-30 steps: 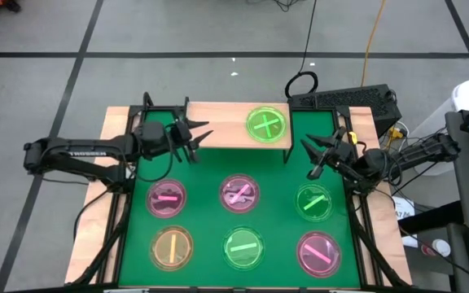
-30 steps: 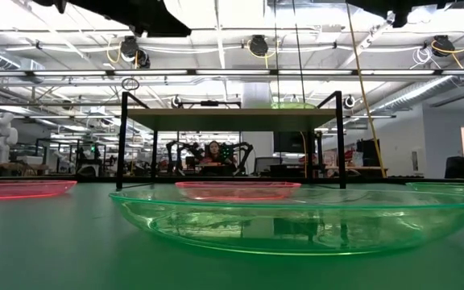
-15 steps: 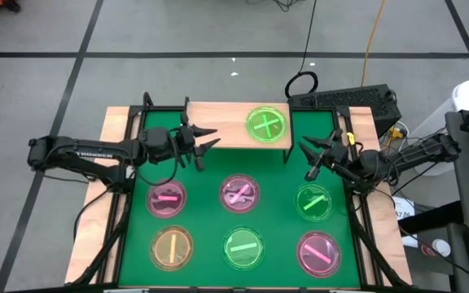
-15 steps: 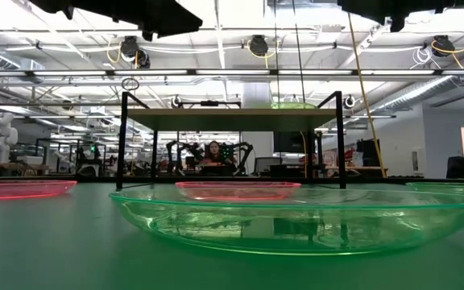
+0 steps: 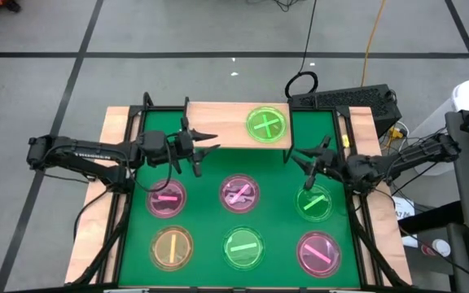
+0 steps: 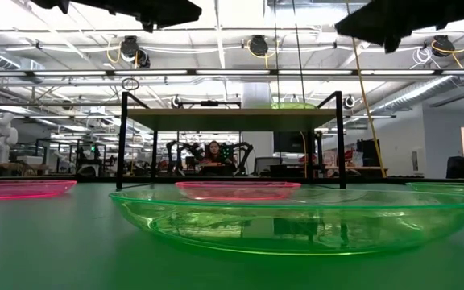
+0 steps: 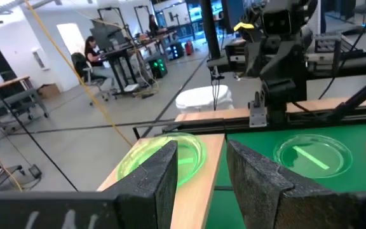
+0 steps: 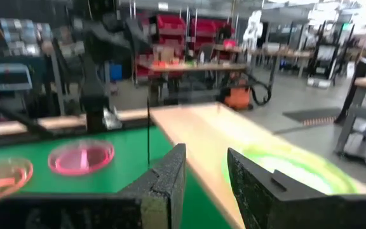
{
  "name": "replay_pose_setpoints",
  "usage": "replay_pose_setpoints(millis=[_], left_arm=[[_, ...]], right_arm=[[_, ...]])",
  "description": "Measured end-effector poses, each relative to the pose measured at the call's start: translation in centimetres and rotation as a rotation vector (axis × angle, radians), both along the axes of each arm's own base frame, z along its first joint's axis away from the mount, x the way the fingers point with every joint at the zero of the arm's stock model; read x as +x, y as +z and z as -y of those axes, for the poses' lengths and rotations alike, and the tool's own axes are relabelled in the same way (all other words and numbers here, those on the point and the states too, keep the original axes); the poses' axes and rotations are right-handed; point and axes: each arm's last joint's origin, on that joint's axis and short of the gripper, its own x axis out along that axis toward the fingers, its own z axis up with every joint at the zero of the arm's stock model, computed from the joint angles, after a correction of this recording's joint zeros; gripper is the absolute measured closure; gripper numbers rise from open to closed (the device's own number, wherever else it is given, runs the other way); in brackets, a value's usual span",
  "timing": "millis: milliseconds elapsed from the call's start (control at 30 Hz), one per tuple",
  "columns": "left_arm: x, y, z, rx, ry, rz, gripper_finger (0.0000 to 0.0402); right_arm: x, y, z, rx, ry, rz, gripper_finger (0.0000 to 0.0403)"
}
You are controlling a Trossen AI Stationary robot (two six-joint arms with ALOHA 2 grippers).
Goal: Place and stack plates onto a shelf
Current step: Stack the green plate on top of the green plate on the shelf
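Note:
Two stacked green plates [image 5: 266, 125], their stripes crossing, lie on the right half of the wooden shelf [image 5: 218, 134] at the table's far side. Several more plates lie flat on the green mat in two rows: pink [image 5: 167, 198], pink [image 5: 239, 193], green [image 5: 314, 202], orange [image 5: 172, 247], green [image 5: 243, 248], pink [image 5: 318, 253]. My left gripper [image 5: 204, 150] hangs open off the shelf's near edge, left of the shelved plates [image 7: 170, 156]. My right gripper [image 5: 298, 169] is open near the shelf's right near corner, above the mat and just beyond the green plate, facing the shelf board [image 8: 208, 133].
The shelf stands on thin black legs [image 6: 153, 153] with open room under it. The left half of the board is bare. Black frame rails [image 5: 133, 155] run along both sides of the mat. A keyboard [image 5: 348, 99] lies beyond the table's far right corner.
My left gripper has moved toward the table's right along the shelf's near edge. My right gripper has moved toward the table's left and slightly nearer, closing on the shelf's right near corner. Both stay open. No plate has moved.

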Motion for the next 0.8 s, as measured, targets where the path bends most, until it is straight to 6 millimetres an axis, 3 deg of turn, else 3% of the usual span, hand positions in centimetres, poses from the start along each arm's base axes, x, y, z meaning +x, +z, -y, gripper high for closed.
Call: replay_pose_setpoints(millis=[333,567,800], left_arm=[[0.0,-0.2,0.0,0.035,0.000,-0.031,0.0259],[0.0,-0.4,-0.3,0.040,0.009,-0.056,0.0259],[-0.1,-1.0,-0.2,-0.144,0.017,-0.068,0.0259]], right_arm=[[-0.2,-1.6,0.0,0.024,-0.001,-0.137,0.0303],[0.0,-2.1,-0.3,0.096,0.118,-0.172,0.0303],[0.1,-2.0,-0.8,0.103,0.277,-0.172,0.0303]])
